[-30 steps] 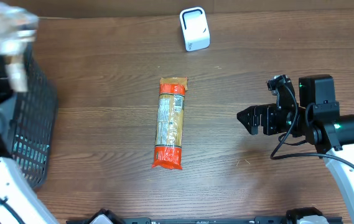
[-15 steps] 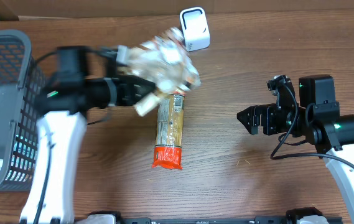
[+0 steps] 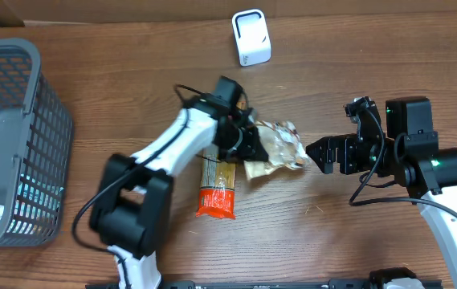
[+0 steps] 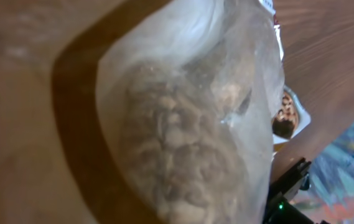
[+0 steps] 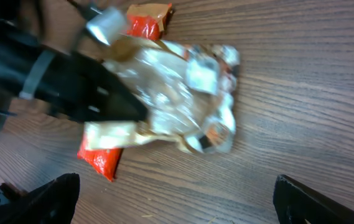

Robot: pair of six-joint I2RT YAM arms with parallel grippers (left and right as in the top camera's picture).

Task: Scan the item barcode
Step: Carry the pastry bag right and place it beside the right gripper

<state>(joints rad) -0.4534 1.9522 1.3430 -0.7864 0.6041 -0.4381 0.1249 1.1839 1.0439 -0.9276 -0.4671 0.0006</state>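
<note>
Your worktop [image 3: 373, 48] is dark wood-grain board that fills the overhead view. At 9 o'clock a grey mesh basket [image 3: 51, 160] stands on it and runs off the left edge. At 12 o'clock, near the far edge, sits a small white scanner [image 3: 251, 37]. Near the centre a long packet [image 3: 216, 197] with orange-red ends lies lengthwise from 12 to 6. A clear bag [image 3: 280, 144] is just at 3 o'clock of the packet's upper half; your left gripper holds it above the wood.
</note>
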